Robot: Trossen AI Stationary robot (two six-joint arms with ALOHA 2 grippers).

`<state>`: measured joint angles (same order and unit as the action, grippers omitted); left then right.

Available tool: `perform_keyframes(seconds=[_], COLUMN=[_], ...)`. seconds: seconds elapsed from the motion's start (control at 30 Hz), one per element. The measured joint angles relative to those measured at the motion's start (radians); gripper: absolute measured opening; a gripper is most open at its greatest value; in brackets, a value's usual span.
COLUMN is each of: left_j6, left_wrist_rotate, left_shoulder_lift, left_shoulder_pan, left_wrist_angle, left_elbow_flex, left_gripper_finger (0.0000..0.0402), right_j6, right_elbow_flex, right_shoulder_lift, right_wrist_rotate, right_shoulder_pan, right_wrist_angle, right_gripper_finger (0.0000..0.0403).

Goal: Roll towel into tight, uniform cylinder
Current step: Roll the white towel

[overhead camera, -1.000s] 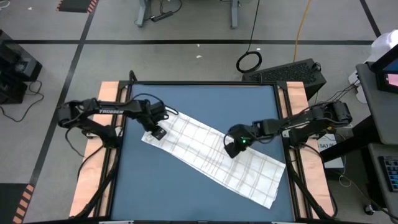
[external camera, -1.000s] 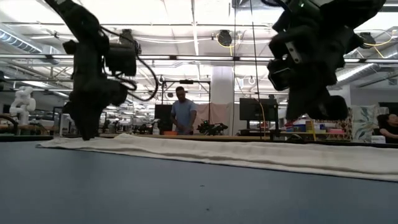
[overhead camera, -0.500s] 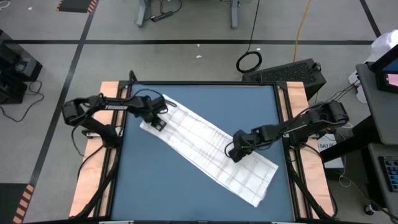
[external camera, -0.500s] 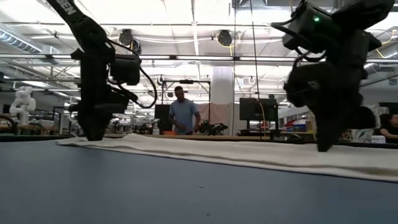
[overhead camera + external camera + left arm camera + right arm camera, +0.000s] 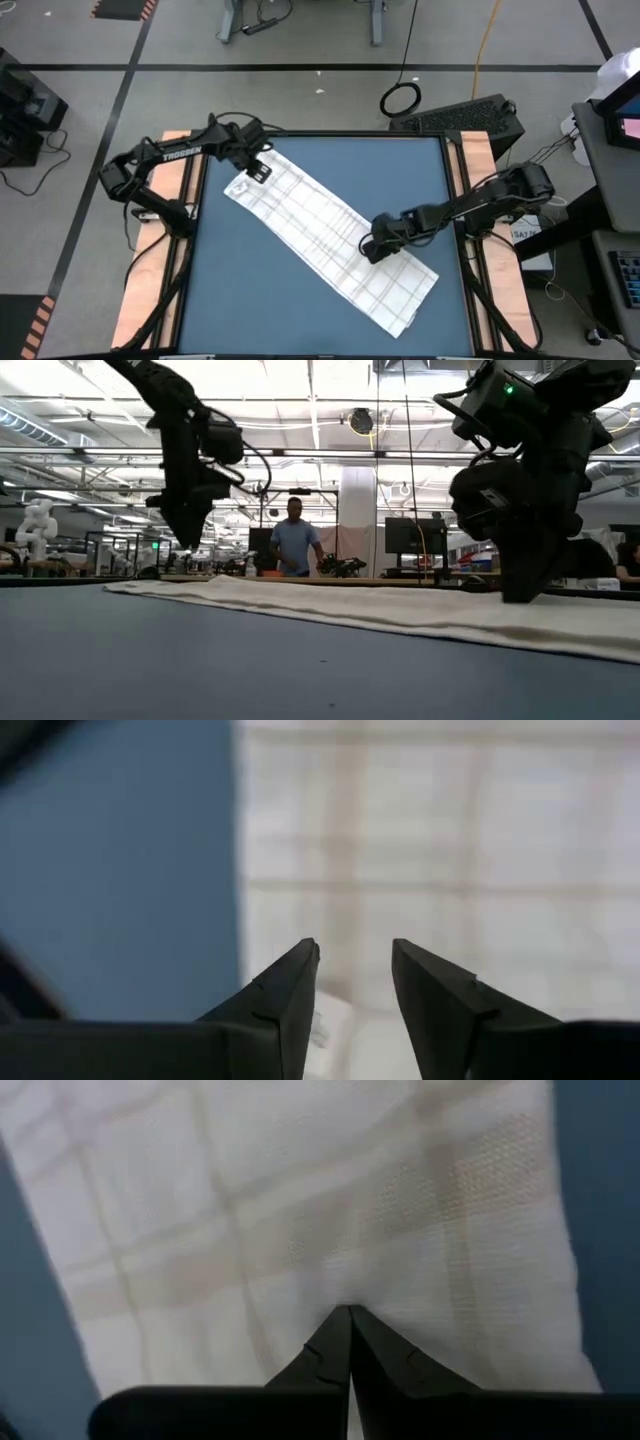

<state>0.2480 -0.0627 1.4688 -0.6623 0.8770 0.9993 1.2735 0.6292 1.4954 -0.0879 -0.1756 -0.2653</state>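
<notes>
Finding the towel point(image 5: 320, 240) lying flat and still unrolled, stretching as a long diagonal strip across the blue tabletop point(image 5: 400, 170) from the upper left towards the lower right of the high view. Noting it sitting steeper than a second ago, with its lower-right end swinging inward and down the frame, away from the tabletop's right edge. Crediting that shift to the right gripper point(image 5: 370, 250), clenched shut with nothing visibly caught between its fingers, pressing its tips down onto the cloth about midway across the strip's width, past the middle of its length, and dragging it along. Seeing the left gripper point(image 5: 258, 170) lifting off the upper-left end it was touching earlier, now hanging above that corner in the low view, released, fingers apart and holding nothing. Judging this as straightening and repositioning rather than rolling: no fold or curl forming yet at either end, so the cylinder not yet begun. Reading white lettering "TROSSEN" point(image 5: 183, 153) along the left arm's link in the high view; making out no other legible writing on the towel or the tabletop.
</notes>
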Motion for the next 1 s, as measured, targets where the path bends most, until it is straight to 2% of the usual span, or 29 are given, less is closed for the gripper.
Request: perform_keyframes(seconds=[0.13,0.2,0.43,0.67,0.8,1.0], left_j6=[0.035,0.064,0.245,0.496,0.422,0.308], left_wrist_rotate=[0.182,0.24,0.223,0.241,0.21,0.197], left_shoulder_lift=[0.0,0.0,0.0,-0.013,-0.027,-0.026], left_shoulder_pan=[0.032,0.058,0.155,0.21,0.185,0.01], left_wrist_angle=[0.07,0.076,0.083,0.122,0.146,0.214], left_elbow_flex=[0.014,-0.002,-0.077,-0.076,-0.069,-0.055], left_gripper_finger=[0.0141,0.0141,0.0141,0.0141,0.0141,0.0141], right_j6=[-0.021,-0.038,-0.081,-0.029,-0.031,-0.077], right_elbow_flex=[-0.004,-0.004,-0.004,-0.002,-0.001,-0.001], right_shoulder_lift=[-0.072,-0.109,-0.178,-0.208,-0.229,-0.261], right_wrist_rotate=[0.01,0.01,0.008,-0.078,-0.113,-0.207], right_shoulder_pan=[0.014,0.019,0.019,0.019,0.02,0.049], right_wrist_angle=[-0.068,-0.101,-0.153,-0.134,-0.112,-0.113], right_gripper_finger=[0.0,0.0,0.0,0.0,0.0,0.0])
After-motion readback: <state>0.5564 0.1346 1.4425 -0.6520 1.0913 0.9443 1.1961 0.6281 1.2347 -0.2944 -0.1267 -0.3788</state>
